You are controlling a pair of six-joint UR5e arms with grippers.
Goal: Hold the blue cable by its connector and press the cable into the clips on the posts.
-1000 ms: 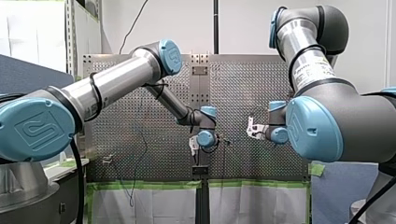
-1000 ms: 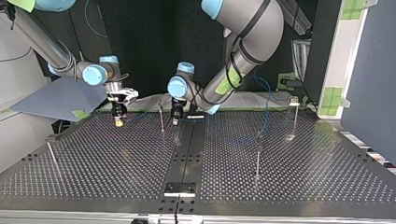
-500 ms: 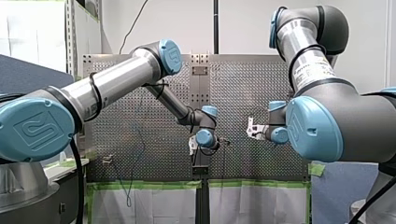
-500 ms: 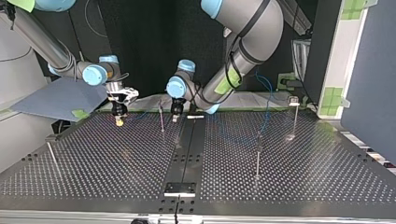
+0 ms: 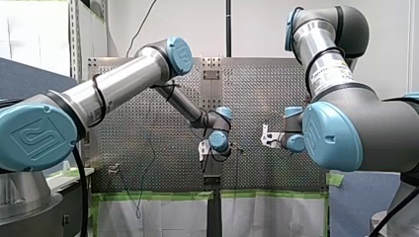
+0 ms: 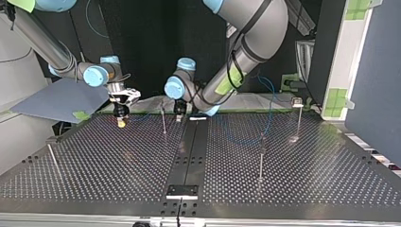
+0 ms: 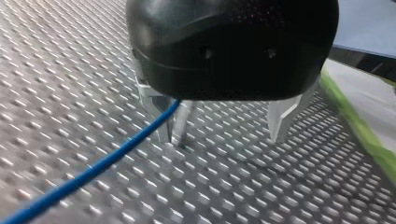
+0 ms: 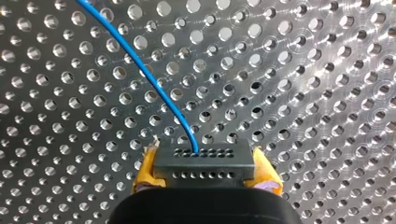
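Clamping a dark grey rectangular connector block (image 8: pixel 204 162) in my right gripper (image 8: pixel 205 164), yellow pads (image 8: pixel 145 170) tight on its two short sides; watching the thin blue cable (image 8: pixel 140 65) leave the block's upper face and curve off across the perforated metal worktop (image 8: pixel 303 93); sitting low over the plate near the worktop's far left corner, going by the top view.

Over to my left gripper (image 7: pixel 217 126): parked at the middle of that same far edge, right beside the dark centre strip (image 6: pixel 189 151); metal fingers (image 7: pixel 281 116) spread wide, tips just above the holes; blue cable running along the inner side of one finger and trailing away over the worktop, not pinched between the two.

Scanning the top view: a slim metal post (image 6: pixel 163 120) upright between the two grippers, nearer my left one; a second post (image 6: pixel 261 158) out in the right half; a third post (image 6: pixel 298 113) by the far right corner; a fourth post (image 6: pixel 52 158) at the left edge; blue cable dropping near that far right corner, then looping slack over the worktop towards the second post; cannot tell whether seated in any clip.
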